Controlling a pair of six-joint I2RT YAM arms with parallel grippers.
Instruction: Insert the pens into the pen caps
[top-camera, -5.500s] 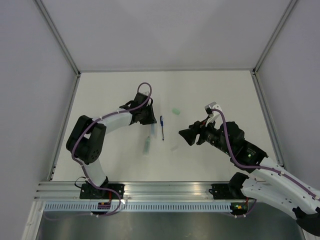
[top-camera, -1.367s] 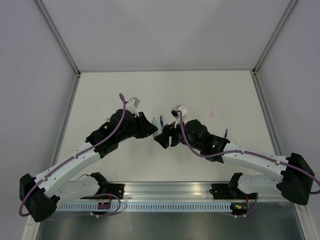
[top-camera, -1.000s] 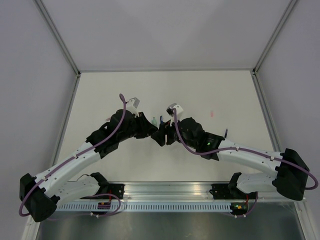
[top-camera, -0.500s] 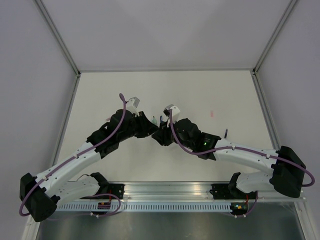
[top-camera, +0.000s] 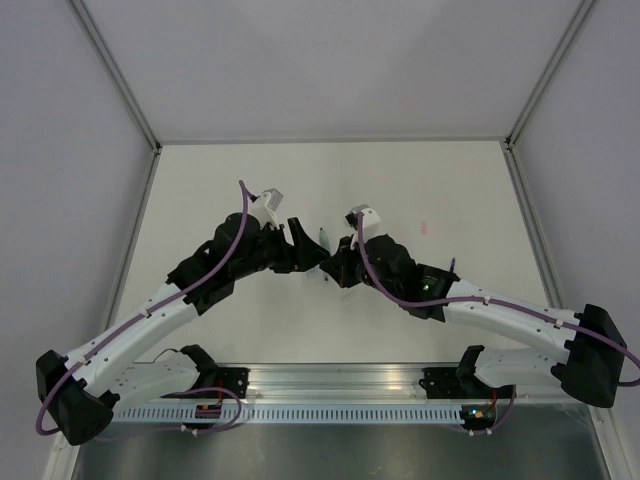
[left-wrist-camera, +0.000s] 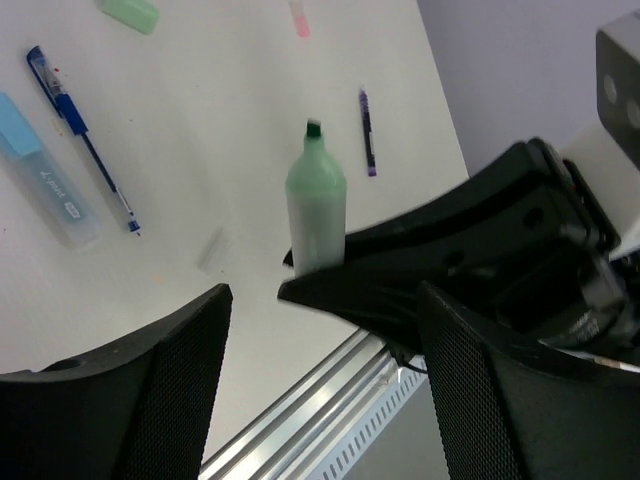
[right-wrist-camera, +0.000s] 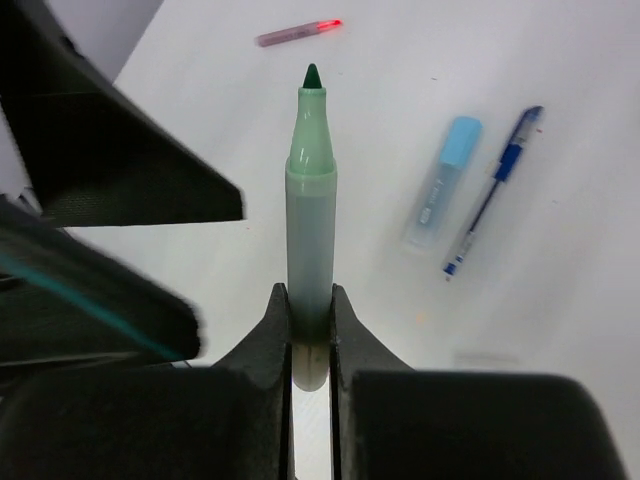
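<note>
My right gripper (right-wrist-camera: 308, 295) is shut on the lower end of a mint-green pen (right-wrist-camera: 310, 190) whose dark green tip points away from it. In the top view this pen (top-camera: 322, 238) sits in the air between the two grippers at mid-table. My left gripper (left-wrist-camera: 322, 300) is open, its fingers (left-wrist-camera: 150, 390) spread on either side and apart from the pen (left-wrist-camera: 315, 205). On the table lie a blue pen (left-wrist-camera: 85, 135), a light blue capped pen, a mint-green pen cap (left-wrist-camera: 130, 14), a dark purple pen (left-wrist-camera: 367, 130) and a red-pink pen (right-wrist-camera: 298, 32).
Both arms meet over the middle of the white table (top-camera: 220, 180). A pink piece (top-camera: 424, 227) lies to the right and the purple pen (top-camera: 451, 266) beside the right forearm. Walls close off the left, back and right; an aluminium rail (top-camera: 340, 380) runs along the near edge.
The right gripper has closed on the green pen. The left gripper has risen, opened and let go of it.
</note>
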